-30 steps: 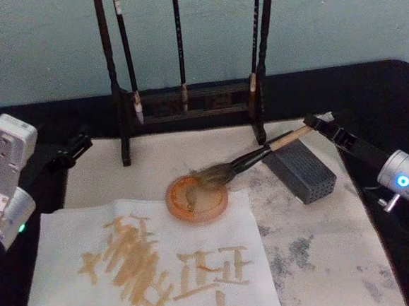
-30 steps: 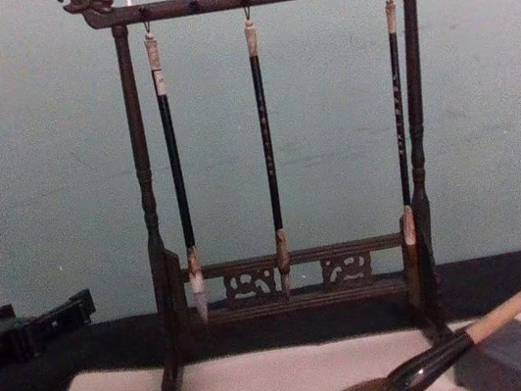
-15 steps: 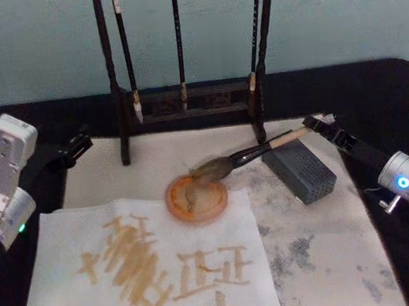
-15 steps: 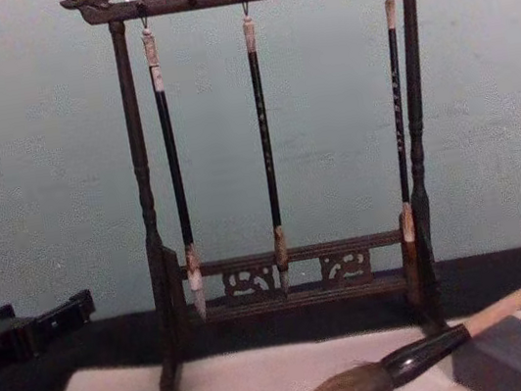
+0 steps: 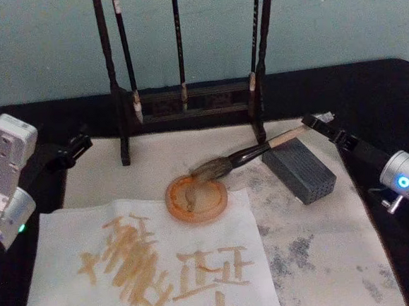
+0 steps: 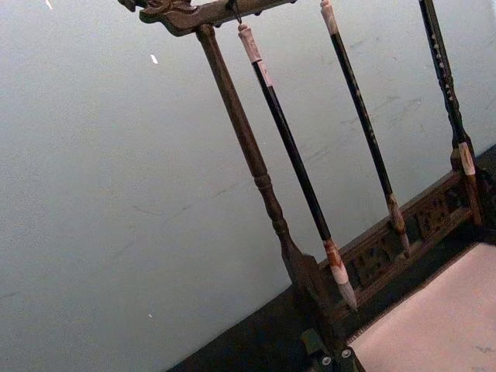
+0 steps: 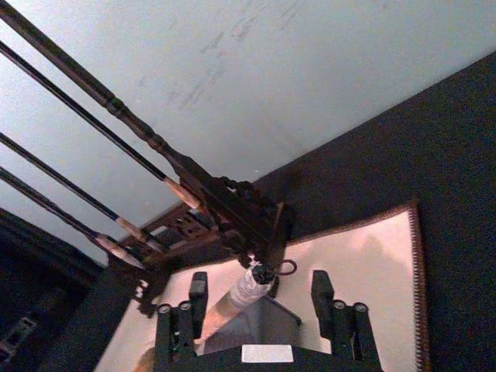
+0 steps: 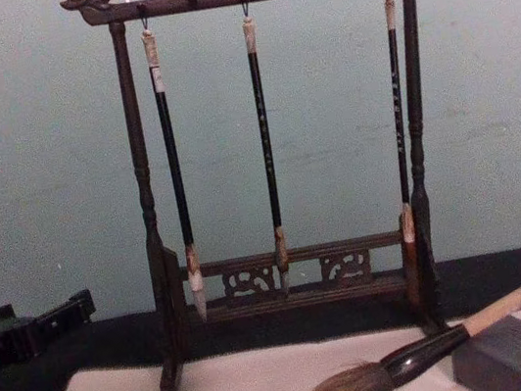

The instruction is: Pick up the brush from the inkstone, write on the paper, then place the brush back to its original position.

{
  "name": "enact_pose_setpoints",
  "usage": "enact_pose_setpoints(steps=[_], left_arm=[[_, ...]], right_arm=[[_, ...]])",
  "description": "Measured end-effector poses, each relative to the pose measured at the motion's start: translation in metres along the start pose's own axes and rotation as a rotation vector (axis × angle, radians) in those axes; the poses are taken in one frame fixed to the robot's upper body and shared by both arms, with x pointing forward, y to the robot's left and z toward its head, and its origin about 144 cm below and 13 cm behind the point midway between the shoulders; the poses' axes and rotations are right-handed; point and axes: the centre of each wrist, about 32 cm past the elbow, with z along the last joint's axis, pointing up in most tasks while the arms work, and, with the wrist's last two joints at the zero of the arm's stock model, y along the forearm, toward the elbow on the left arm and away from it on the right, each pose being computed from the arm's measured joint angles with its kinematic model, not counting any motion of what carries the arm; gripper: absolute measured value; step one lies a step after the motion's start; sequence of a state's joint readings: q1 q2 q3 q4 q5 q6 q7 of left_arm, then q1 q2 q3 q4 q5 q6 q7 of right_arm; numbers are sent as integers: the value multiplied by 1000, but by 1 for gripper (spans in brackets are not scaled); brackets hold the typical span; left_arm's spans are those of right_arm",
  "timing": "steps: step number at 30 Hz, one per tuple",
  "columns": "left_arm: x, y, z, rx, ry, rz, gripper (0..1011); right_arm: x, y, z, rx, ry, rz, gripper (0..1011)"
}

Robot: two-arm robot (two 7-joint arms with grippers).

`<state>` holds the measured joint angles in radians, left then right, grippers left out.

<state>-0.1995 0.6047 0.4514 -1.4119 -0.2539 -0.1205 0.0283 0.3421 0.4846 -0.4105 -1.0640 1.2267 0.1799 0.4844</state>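
Observation:
The brush (image 5: 250, 153) lies tilted, its bushy bristles on the round orange inkstone (image 5: 197, 199) and its tan handle propped on a grey block (image 5: 299, 172). In the chest view the brush (image 8: 433, 347) slopes up to the right. My right gripper (image 5: 318, 125) is at the handle's far end, open, and in the right wrist view its fingers (image 7: 320, 288) stand well apart on either side of the white end cap (image 7: 254, 285). The paper (image 5: 62, 235) lies front left, marked with orange-brown strokes. My left gripper (image 5: 73, 149) is parked at the mat's left edge, fingers apart.
A dark wooden rack (image 5: 186, 101) holding three thin hanging brushes (image 8: 265, 145) stands at the back of the white felt mat (image 5: 319, 257). Black tablecloth surrounds the mat. A pale blue-green wall is behind the rack.
The brush's bristles lifted and shifted slightly over the inkstone, then settled back onto it. The right gripper stayed at the handle's end. The left arm has not moved.

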Motion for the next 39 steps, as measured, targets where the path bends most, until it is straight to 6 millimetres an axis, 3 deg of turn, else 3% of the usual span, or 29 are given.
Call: enact_pose_setpoints(steps=[5, 25, 39], left_arm=[[0, 0, 0, 0, 0, 0, 1000], [0, 0, 0, 0, 0, 0, 1002], [0, 0, 0, 0, 0, 0, 1002]], right_arm=[[-6, -2, 3, -6, -50, -43, 1002], [-44, -26, 2, -26, -427, -194, 1002], [-76, -49, -12, -11, -663, -218, 1002]])
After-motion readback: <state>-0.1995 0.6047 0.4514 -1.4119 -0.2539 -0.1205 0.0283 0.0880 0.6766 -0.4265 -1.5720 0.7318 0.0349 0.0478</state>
